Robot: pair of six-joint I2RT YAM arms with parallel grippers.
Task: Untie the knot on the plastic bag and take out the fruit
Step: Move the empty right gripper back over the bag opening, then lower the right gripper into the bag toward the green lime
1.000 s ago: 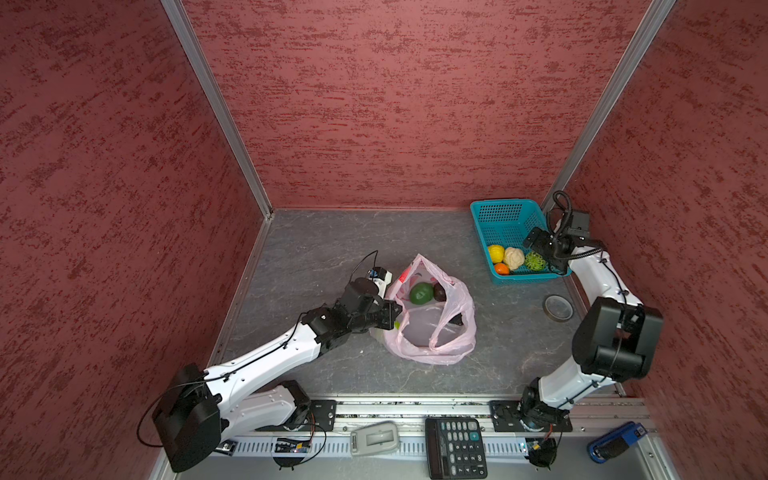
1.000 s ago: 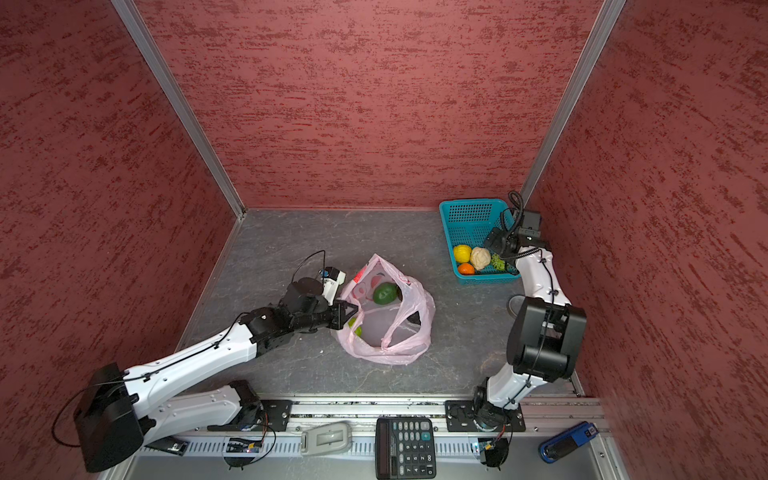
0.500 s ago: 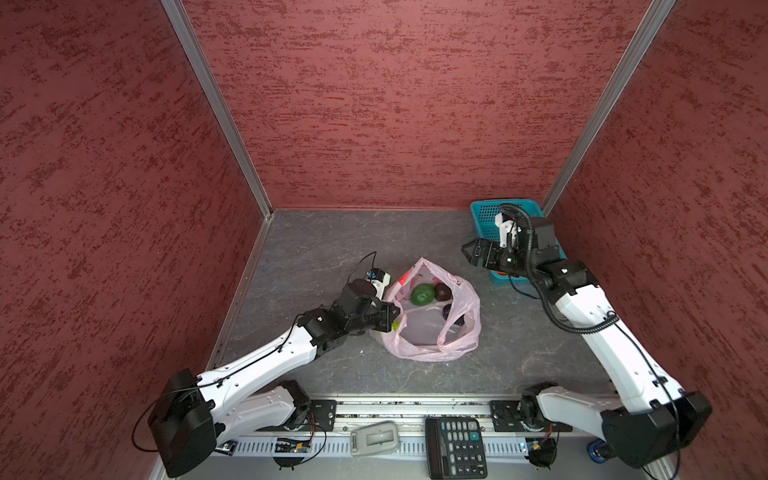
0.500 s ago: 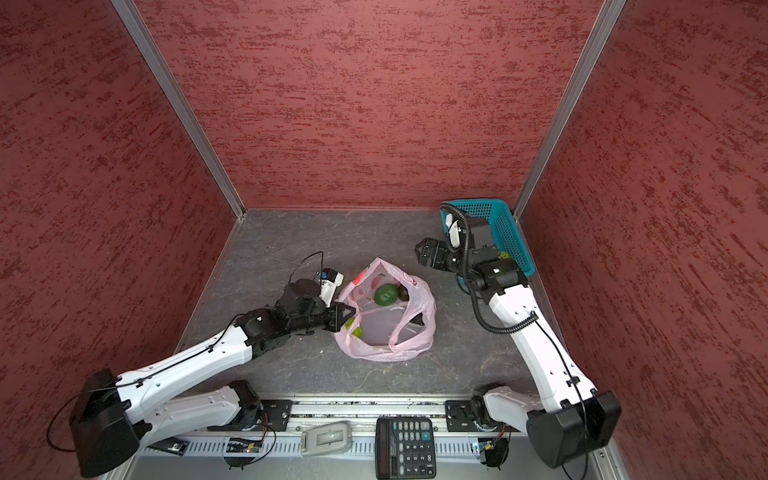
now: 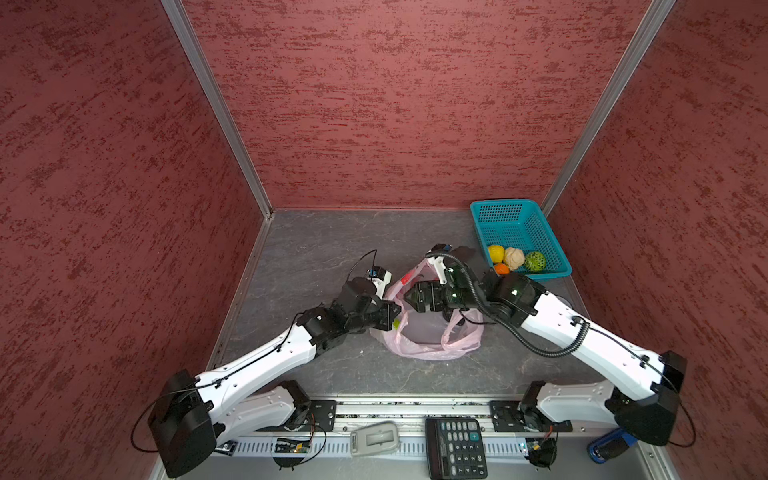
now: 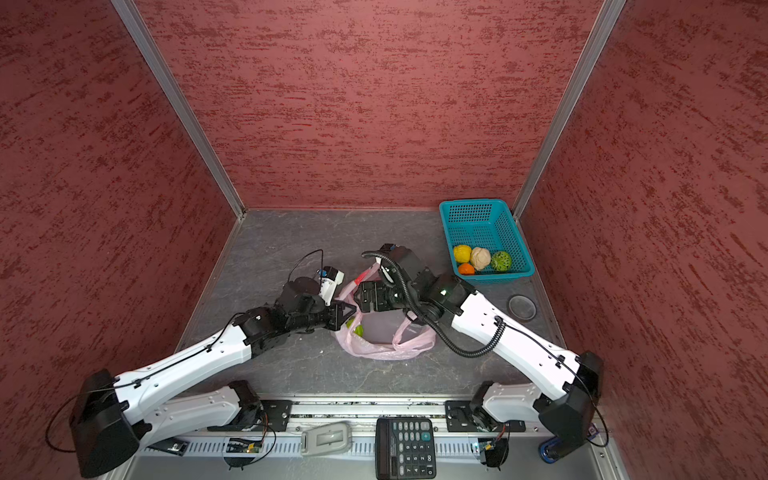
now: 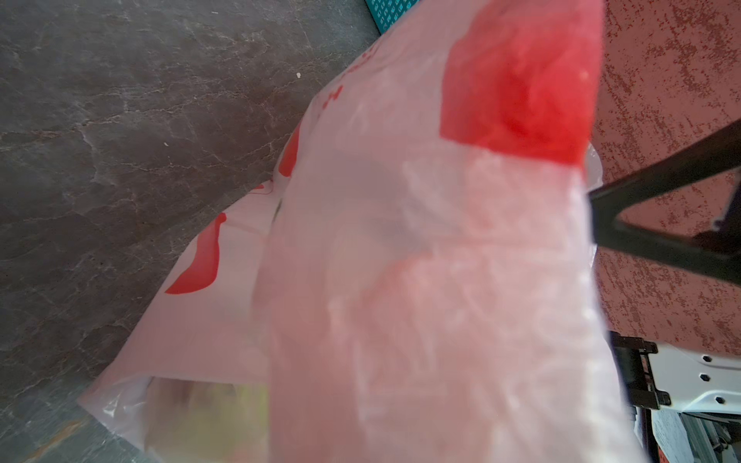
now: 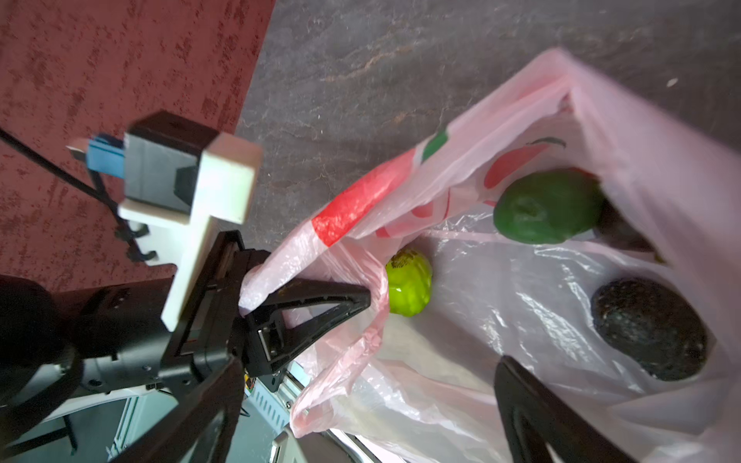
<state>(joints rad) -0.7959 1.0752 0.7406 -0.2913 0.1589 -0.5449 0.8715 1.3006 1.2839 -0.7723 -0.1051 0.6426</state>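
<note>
Spread right end effector (image 5: 411, 298) now at the plastic bag (image 5: 432, 347), not basket (image 5: 517, 230); left end effector (image 5: 392, 314) pinching its rim

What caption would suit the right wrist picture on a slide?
Left gripper pinches the bag open, baring fruit inside; open right gripper hovers above.

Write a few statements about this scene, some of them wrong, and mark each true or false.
1. The left end effector is shut on the plastic bag's edge. True.
2. The right end effector grips a fruit. False: its jaws stand open over the bag's opening, empty.
3. The teal basket holds four pieces: yellow fruit, cream fruit, netted green fruit, orange fruit. True.
4. The bag is empty. False: a dark green fruit, a yellow-green fruit and a dark brown fruit lie inside.
</note>
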